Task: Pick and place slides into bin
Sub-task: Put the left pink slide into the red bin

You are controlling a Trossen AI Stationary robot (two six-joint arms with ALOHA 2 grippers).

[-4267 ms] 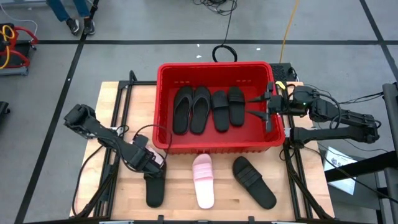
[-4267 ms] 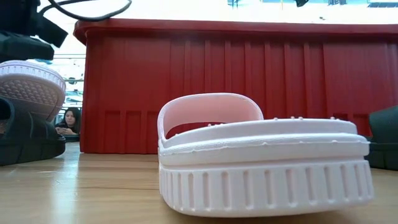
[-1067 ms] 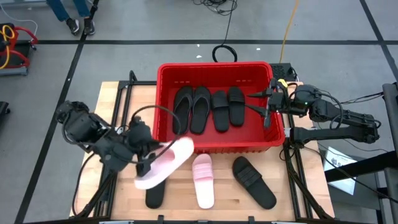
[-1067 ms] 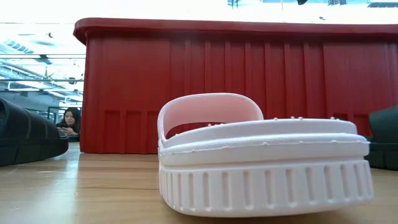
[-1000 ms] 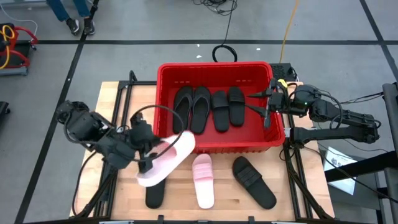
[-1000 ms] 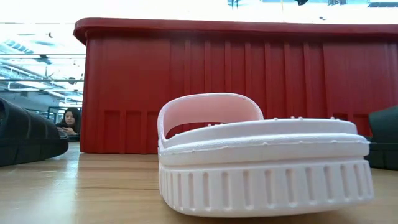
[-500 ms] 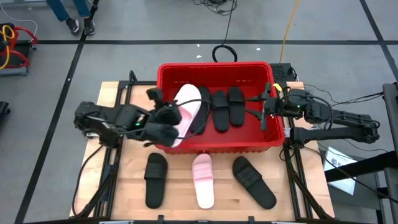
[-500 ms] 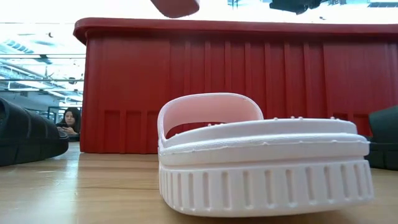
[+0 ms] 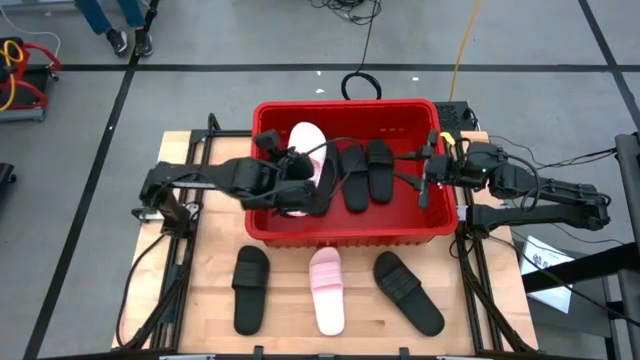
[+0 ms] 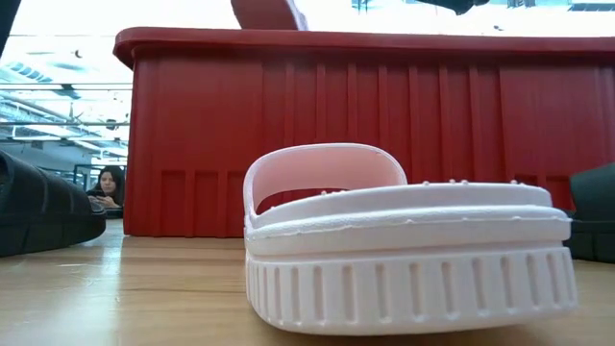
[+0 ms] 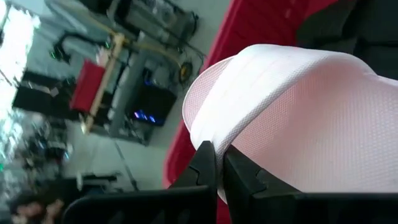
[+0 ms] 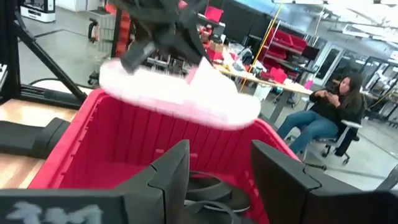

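My left gripper [image 9: 291,168] hangs over the left part of the red bin [image 9: 345,105], shut on a light pink slide [image 9: 305,140]. This slide also shows above the bin in the right wrist view [image 12: 180,93] and at the top of the low view [image 10: 269,12]. Black slides [image 9: 353,178] lie on the bin's floor. On the table before the bin lie a black slide [image 9: 250,288], a pink slide [image 9: 327,290] and another black slide [image 9: 408,292]. My right gripper [image 9: 425,180] is open at the bin's right wall, its fingers [image 12: 171,168] holding nothing. My left gripper pinches the pink slide's strap between its two shut fingers [image 11: 239,171]. They come from the table's left, slanting down. The slide is lifted clear above the bin's left part, its length running from the near side to the far side.
The bin's tall red wall [image 10: 432,135] stands behind the pink slide on the table [image 10: 404,250], with black slides at both sides [image 10: 38,216]. People sit in the room beyond [image 12: 329,99]. Bare wood lies left of the bin [image 9: 215,160].
My left gripper has carried the pink slide from above the table by the bin's near left corner toward the far and right, over the bin's left part. The slide has turned about, from slanting across the table to lying along the bin's depth. The gripper stays shut on it.
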